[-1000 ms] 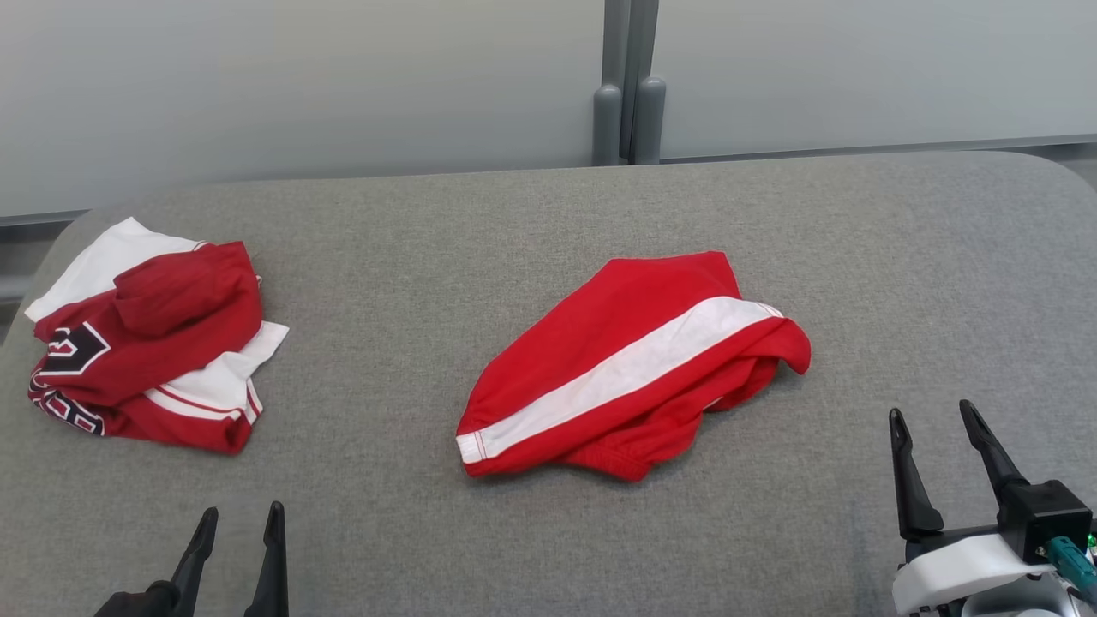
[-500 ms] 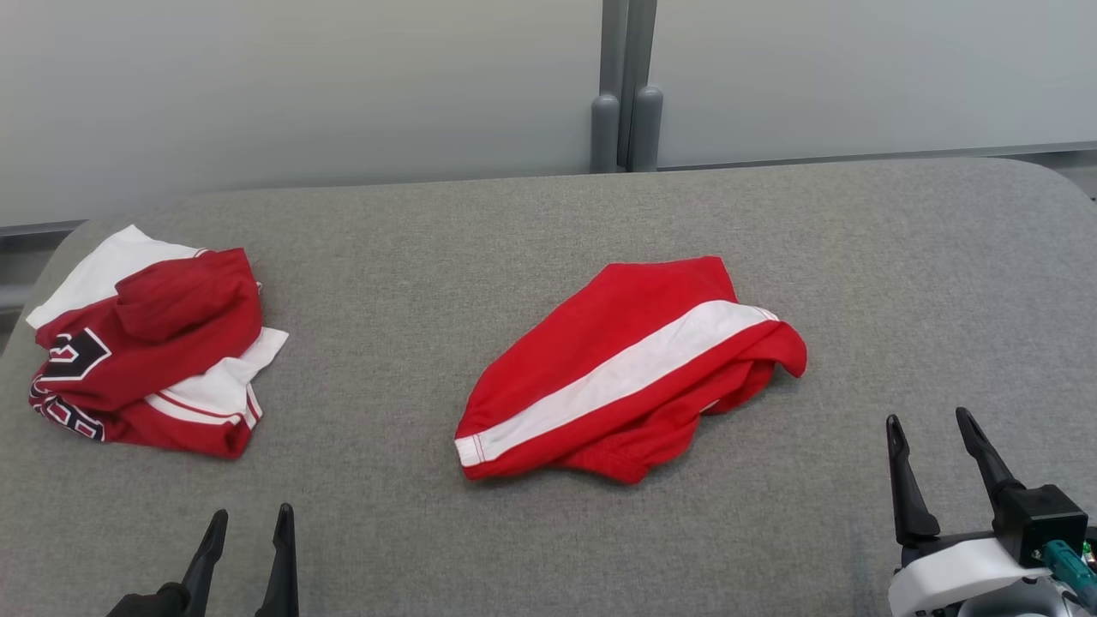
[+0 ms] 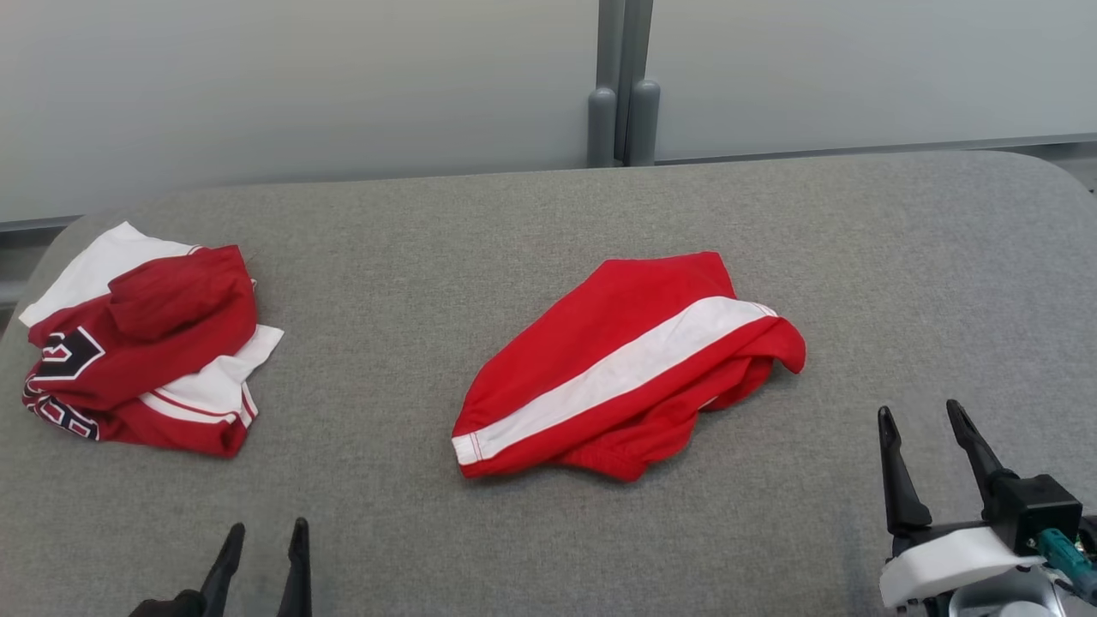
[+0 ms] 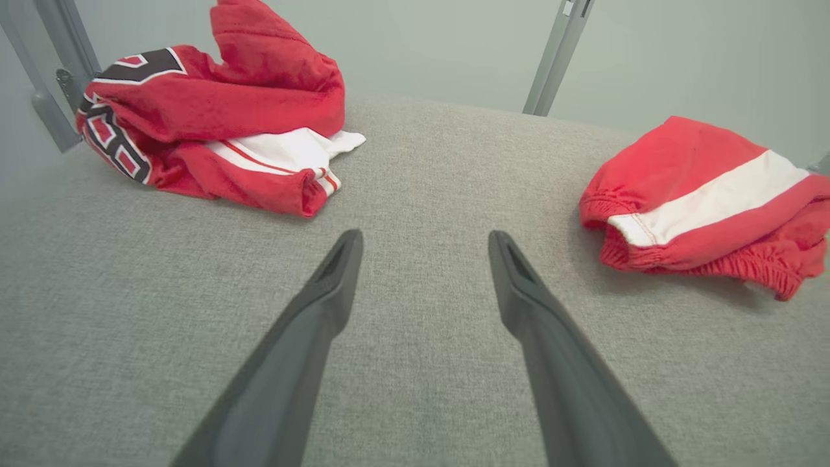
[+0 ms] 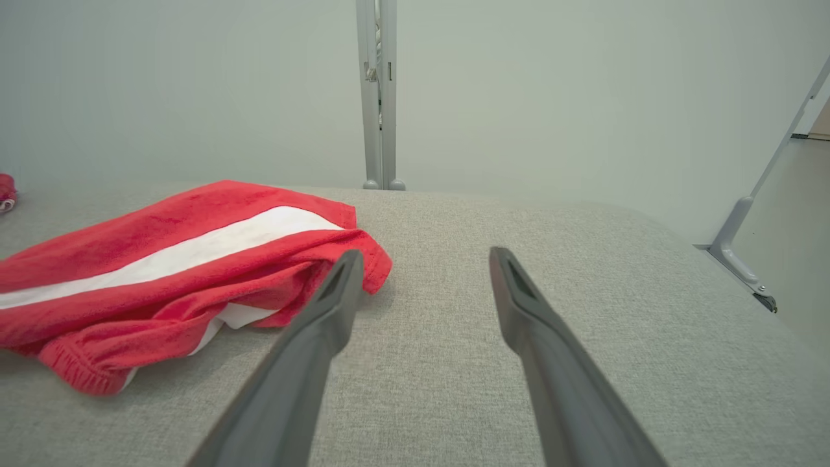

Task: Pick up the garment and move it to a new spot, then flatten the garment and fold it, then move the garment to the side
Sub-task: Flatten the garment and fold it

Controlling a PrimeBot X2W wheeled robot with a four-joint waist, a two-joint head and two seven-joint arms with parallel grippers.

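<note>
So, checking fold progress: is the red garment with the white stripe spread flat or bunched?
Bunched: the striped garment lies in a rumpled heap, its lower edge folded under itself.

fingers (image 3: 893, 480): long, dark, tapered | wrist shell (image 3: 947, 555): white | connector (image 3: 1059, 548): teal

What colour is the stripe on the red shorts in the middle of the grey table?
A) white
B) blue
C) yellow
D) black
A: the red shorts have one broad white stripe running along them from end to end.
</note>
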